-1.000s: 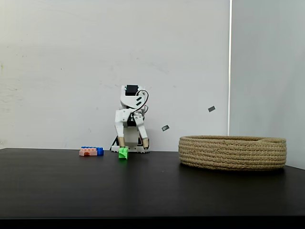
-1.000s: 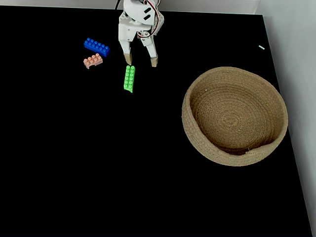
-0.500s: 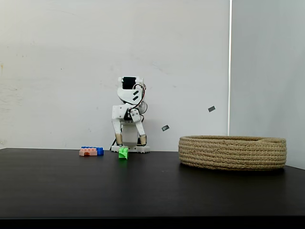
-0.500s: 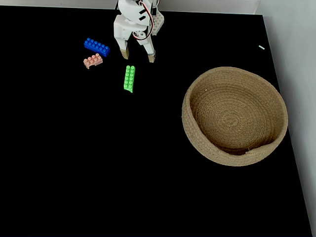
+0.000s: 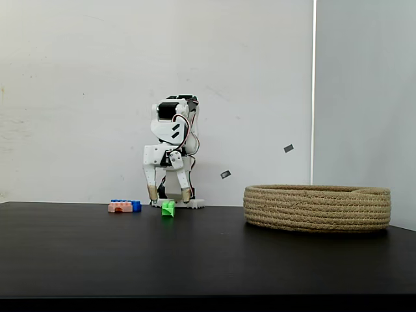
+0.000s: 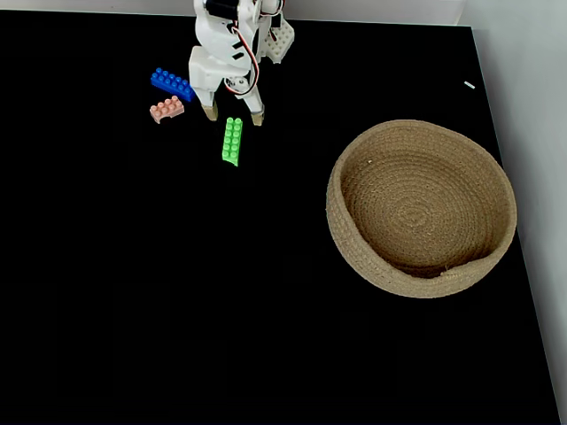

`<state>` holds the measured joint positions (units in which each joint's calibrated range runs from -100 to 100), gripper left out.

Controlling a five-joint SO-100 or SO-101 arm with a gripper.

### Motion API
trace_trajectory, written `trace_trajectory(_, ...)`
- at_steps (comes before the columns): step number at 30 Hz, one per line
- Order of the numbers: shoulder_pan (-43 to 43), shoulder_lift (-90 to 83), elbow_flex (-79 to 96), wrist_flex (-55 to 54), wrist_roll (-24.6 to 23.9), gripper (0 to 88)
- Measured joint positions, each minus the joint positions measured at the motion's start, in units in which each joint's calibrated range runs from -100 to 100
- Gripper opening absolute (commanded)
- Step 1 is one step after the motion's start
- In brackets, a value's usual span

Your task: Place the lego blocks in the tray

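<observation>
Three lego blocks lie on the black table at the back left. The green block (image 6: 232, 141) (image 5: 168, 208) is a long brick lying lengthwise. The blue block (image 6: 172, 84) (image 5: 135, 205) and the pink block (image 6: 166, 109) (image 5: 119, 207) sit to its left. My white gripper (image 6: 233, 114) (image 5: 168, 193) hangs open above the table, its fingertips straddling the far end of the green block, with nothing held. The tray (image 6: 421, 208) (image 5: 317, 208), a round coiled-rope basket, stands at the right and holds nothing.
The arm's base (image 6: 275, 35) stands at the table's back edge against a white wall. The table's right edge runs close behind the tray in the top-down fixed view.
The gripper has swung left and slightly forward, from right of the green block to directly over its far end. It stays open. The blocks and tray have not moved.
</observation>
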<state>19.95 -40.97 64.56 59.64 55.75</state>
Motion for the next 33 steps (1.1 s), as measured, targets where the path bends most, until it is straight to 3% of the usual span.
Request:
trace_trajectory(10, -0.41, 5.43, 0.00, -6.58, 0.29, 22.5)
trace_trajectory(18, -3.91, 5.43, 0.88, -10.88, -2.25, 0.0)
trace_trajectory(27, -5.37, 3.99, 3.71, -16.32, -4.05, 0.0)
trace_trajectory(33, -7.17, 0.51, -2.56, -12.10, -4.00, 0.0)
